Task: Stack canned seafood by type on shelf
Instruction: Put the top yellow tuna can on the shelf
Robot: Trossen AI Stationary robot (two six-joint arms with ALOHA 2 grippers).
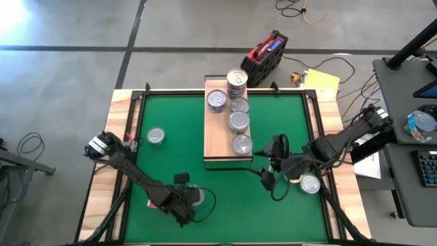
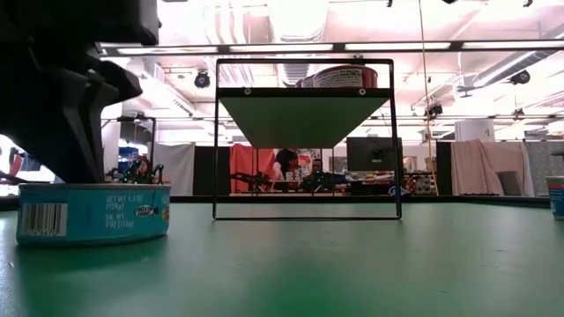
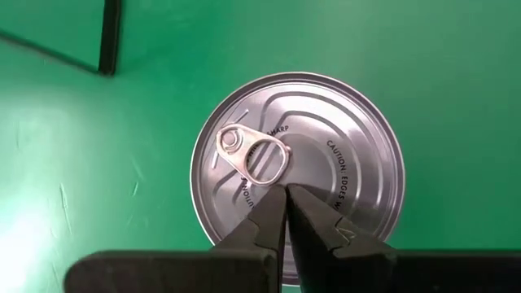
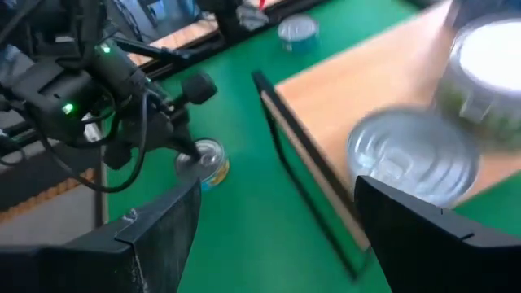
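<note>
Tin [image 3: 297,167] directly beneath left gripper [image 3: 286,203], fingers pressed together over the lid. Right gripper [image 1: 268,172] spread, empty, just beside shelf [image 1: 213,147].

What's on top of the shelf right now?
On the shelf, five spots of cans show from above, silver lids up: one in the left row, the rest down the right. The far one looks stacked; cans beneath the top lids are covered.
</note>
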